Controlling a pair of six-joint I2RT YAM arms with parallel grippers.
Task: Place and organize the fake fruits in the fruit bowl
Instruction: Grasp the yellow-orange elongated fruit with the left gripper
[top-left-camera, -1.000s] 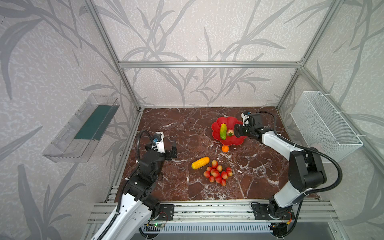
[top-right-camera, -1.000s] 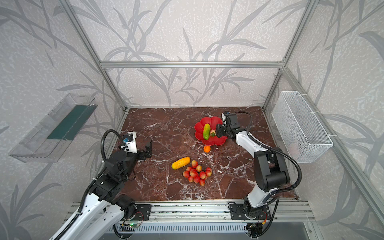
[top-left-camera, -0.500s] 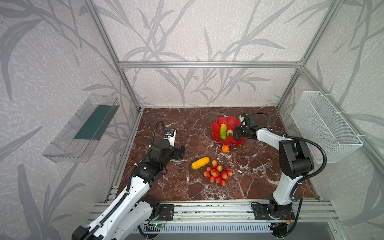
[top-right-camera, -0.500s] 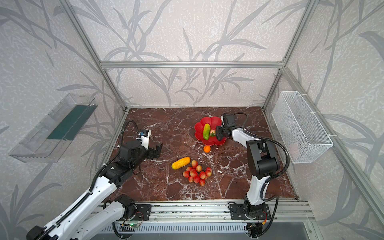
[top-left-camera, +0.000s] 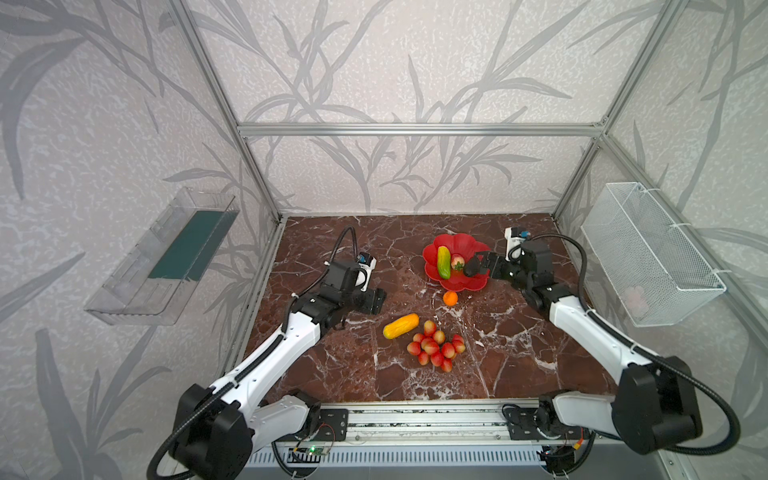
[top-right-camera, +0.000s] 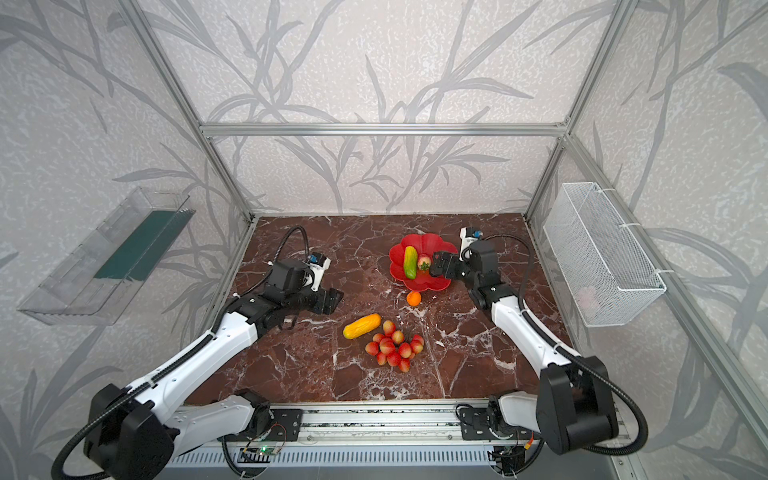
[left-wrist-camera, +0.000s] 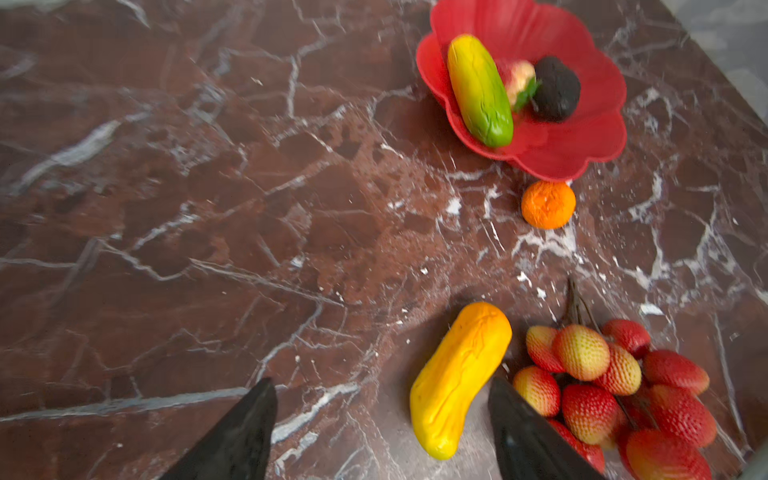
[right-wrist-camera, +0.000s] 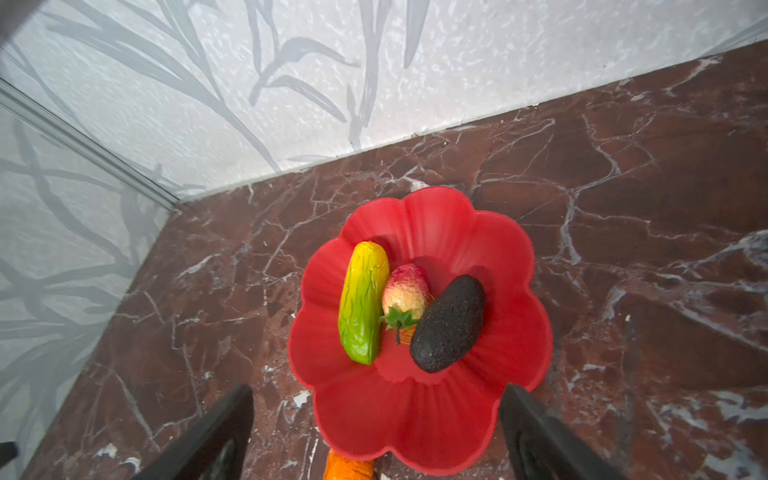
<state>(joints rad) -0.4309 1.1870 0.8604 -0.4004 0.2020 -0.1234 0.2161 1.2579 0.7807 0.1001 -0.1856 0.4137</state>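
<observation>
- The right gripper (right-wrist-camera: 378, 392) stands wide, its two black fingers (right-wrist-camera: 224, 428) well apart with nothing between them; it holds nothing.
- It hangs at the fruit bowl's (right-wrist-camera: 436, 216) right-hand edge in both top views, tips pointing in over the red petal rim.
- Nearest those tips lies the dark rough avocado (right-wrist-camera: 451, 324), inside the bowl and free of both fingers.
- The strawberry (right-wrist-camera: 405, 291) touches the avocado, and the green oblong (right-wrist-camera: 363, 303) lies along its other side (all three rest side by side in the bowl's hollow).
- The left gripper (left-wrist-camera: 380, 384) is also parted and empty, well above the marble table (left-wrist-camera: 208, 208), left of the loose fruit.
- Just ahead of its tips lies the yellow-orange oblong (left-wrist-camera: 461, 374), closer to one finger (left-wrist-camera: 528, 428) than the other; no contact shows.
- The bunch of small red-yellow ovals (left-wrist-camera: 602, 382) sits just beside the oblong on the table.
- The tiny orange ball (left-wrist-camera: 548, 204) rests on the table just outside the bowl's near rim, between bowl and bunch.
- The bowl stands towards the back right of the table.
- A white wire basket (top-left-camera: 648, 253) hangs on the right wall, a clear tray (top-left-camera: 162, 257) on the left wall.
</observation>
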